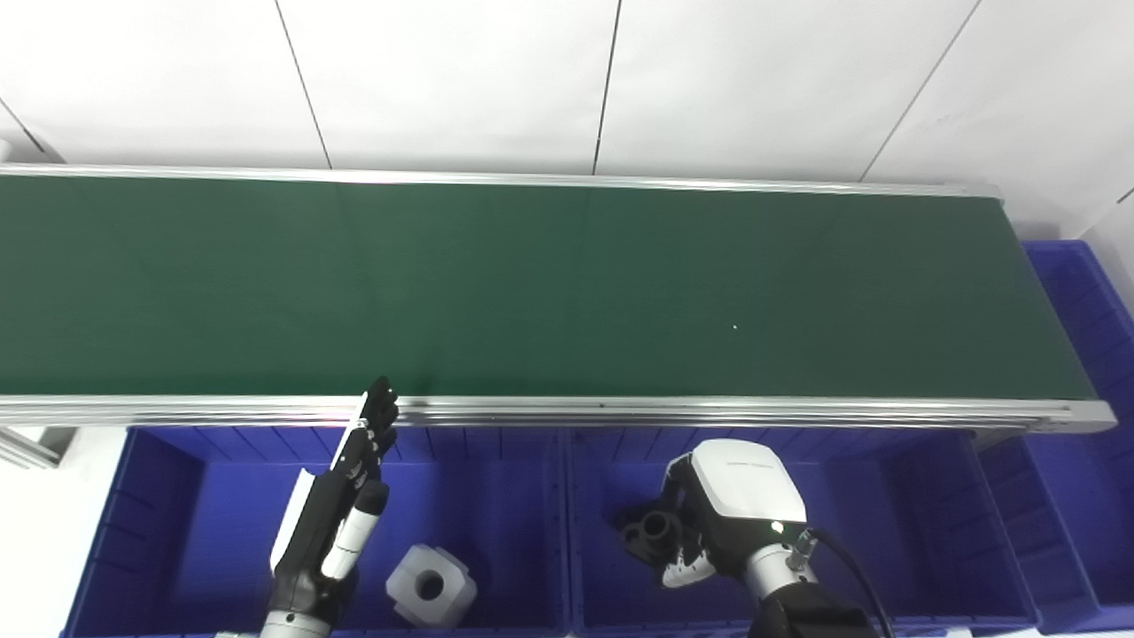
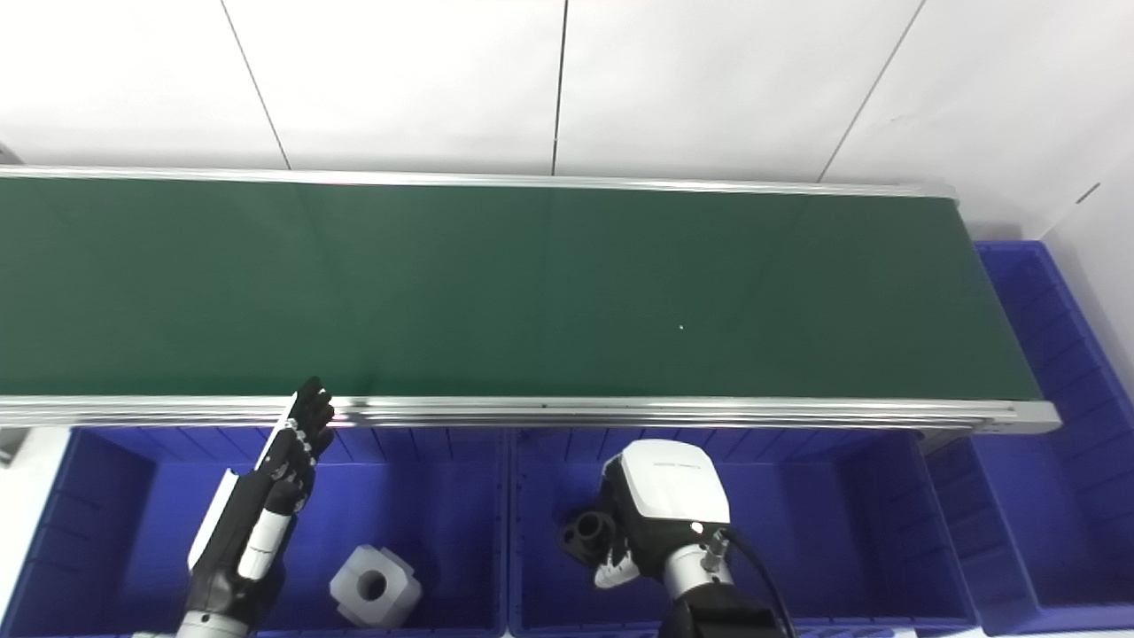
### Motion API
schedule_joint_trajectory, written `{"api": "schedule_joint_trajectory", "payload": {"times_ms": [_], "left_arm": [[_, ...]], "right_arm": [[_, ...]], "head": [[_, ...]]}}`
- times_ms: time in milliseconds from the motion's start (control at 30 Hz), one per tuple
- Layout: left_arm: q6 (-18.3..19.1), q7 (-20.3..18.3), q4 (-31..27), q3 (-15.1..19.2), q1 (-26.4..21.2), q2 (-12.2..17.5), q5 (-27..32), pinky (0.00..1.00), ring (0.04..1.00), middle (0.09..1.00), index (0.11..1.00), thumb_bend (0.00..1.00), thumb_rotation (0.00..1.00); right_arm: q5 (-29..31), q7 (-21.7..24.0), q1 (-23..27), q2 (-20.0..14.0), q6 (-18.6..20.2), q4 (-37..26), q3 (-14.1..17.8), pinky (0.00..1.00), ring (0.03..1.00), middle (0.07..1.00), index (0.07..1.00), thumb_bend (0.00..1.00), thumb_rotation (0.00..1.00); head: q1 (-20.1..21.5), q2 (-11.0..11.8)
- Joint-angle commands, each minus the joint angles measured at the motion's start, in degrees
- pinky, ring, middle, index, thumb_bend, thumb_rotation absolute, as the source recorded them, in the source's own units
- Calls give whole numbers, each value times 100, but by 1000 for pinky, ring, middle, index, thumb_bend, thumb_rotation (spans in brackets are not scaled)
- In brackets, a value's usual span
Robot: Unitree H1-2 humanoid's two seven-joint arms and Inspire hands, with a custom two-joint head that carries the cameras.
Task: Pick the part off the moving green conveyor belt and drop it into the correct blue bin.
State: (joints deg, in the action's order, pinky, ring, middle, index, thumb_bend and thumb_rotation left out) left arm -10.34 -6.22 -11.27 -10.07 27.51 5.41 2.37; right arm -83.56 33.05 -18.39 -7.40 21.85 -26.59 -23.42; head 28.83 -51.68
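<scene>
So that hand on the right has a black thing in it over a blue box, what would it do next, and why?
Probably just open its fingers. The right hand is shut on the black part and hangs inside the middle blue bin, so letting go should drop it there. The belt shows nothing left to grab, and the left hand waits open over the bin with the white part.

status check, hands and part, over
Left hand open, fingers straight, over left bin. Right hand shut on black part, above middle bin. White part lies in left bin. Belt bare.
</scene>
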Motion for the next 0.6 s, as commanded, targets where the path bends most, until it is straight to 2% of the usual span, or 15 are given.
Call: {"api": "schedule_joint_trajectory", "payload": {"times_ms": [0, 200, 233, 267, 300, 333, 367, 433, 467, 500, 567], "left_arm": [[-8, -37, -228, 24, -23, 9, 6, 1000, 1000, 1000, 1000, 816, 910], [40, -26, -293, 19, -25, -26, -144, 1000, 1000, 1000, 1000, 831, 906], [32, -23, -296, 14, -29, -31, -175, 1000, 1000, 1000, 1000, 820, 912], [32, -18, -306, 11, -30, -42, -204, 1000, 1000, 1000, 1000, 813, 916], [34, -16, -314, 10, -28, -51, -224, 1000, 1000, 1000, 1000, 812, 918], [39, -17, -335, 9, -24, -62, -221, 1000, 1000, 1000, 1000, 811, 919], [44, -19, -352, 8, -19, -69, -218, 1000, 1000, 1000, 1000, 807, 922], [67, -30, -383, 4, -14, -79, -193, 1000, 1000, 1000, 1000, 802, 923], [76, -37, -394, 0, -13, -82, -176, 1000, 1000, 1000, 1000, 801, 923], [89, -42, -405, -2, -11, -84, -165, 1000, 1000, 1000, 1000, 799, 923], [116, -24, -430, -5, -3, -90, -219, 1000, 999, 1000, 1000, 804, 926]], "right_arm": [[-93, -197, 63, 55, -234, -13, 28, 118, 196, 470, 481, 530, 0], [-154, -559, 50, -46, -321, 228, 14, 104, 175, 470, 481, 532, 0], [-158, -655, 41, -74, -346, 267, 9, 133, 214, 450, 489, 522, 82], [-298, -540, 25, -80, -348, 262, -1, 152, 239, 438, 494, 517, 133], [-404, -440, 11, -78, -349, 252, -5, 213, 325, 546, 629, 712, 380], [-510, -266, -8, -73, -364, 220, -6, 252, 379, 614, 714, 834, 535], [-580, -150, -24, -65, -383, 195, -1, 347, 479, 658, 777, 933, 694], [-665, 13, -45, -53, -426, 158, 11, 460, 583, 693, 814, 990, 841], [-686, 107, -47, -47, -447, 136, 15, 470, 591, 696, 815, 993, 852], [-678, 207, -47, -40, -464, 112, 20, 546, 635, 710, 816, 997, 903], [-568, 386, -49, -21, -489, 49, 31, 657, 697, 751, 829, 1000, 944]], "head": [[-6, 3], [-136, -51], [-136, -51], [-151, -53], [-154, -53], [-155, -53], [-152, -62], [-158, -69], [-183, -75], [-183, -75], [-204, -76]]}}
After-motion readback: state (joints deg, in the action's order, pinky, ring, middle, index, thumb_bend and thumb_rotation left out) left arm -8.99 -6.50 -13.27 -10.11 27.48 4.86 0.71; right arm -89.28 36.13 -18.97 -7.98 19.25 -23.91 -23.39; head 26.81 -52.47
